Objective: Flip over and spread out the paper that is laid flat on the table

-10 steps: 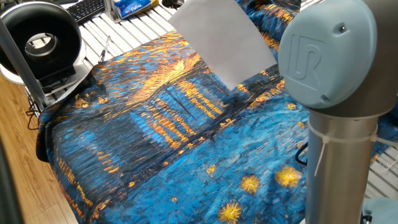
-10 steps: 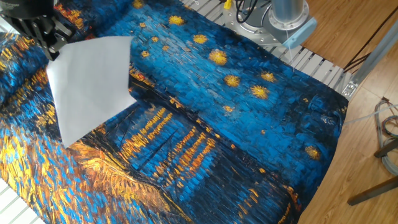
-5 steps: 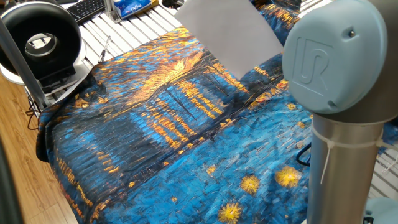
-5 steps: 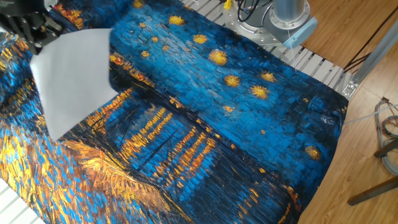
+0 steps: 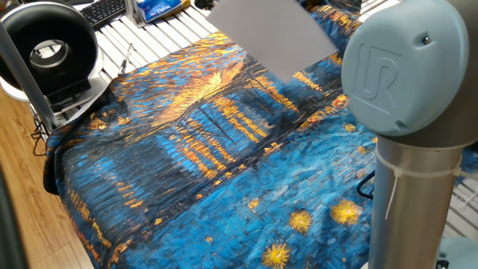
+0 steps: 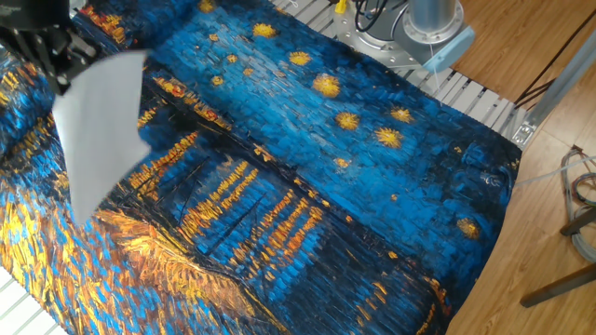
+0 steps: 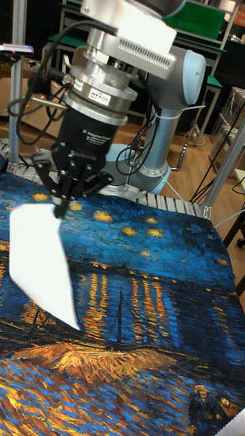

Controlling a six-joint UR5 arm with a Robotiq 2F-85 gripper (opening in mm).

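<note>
The white paper (image 7: 42, 264) hangs in the air above the table (image 6: 307, 167), held by its upper corner and tilted on edge. My gripper (image 7: 61, 208) is shut on that corner, its black fingers pinching the sheet from above. In the other fixed view the paper (image 6: 98, 126) hangs at the far left with the gripper (image 6: 61, 78) at its top corner. From the first fixed view only the paper (image 5: 270, 33) shows at the top; the gripper is out of frame there. The sheet's lower end hangs close over the cloth; I cannot tell whether it touches.
The arm's grey joint (image 5: 409, 67) fills the right of one fixed view. A round black fan (image 5: 48, 48), a keyboard (image 5: 104, 9) and a blue packet (image 5: 160, 6) sit on the white slatted surface beyond the cloth. The robot base (image 6: 424, 23) stands at the far edge.
The gripper has carried the paper leftward in the other fixed view and turned it, so the sheet now looks narrower and more edge-on. It stays lifted off the cloth.
</note>
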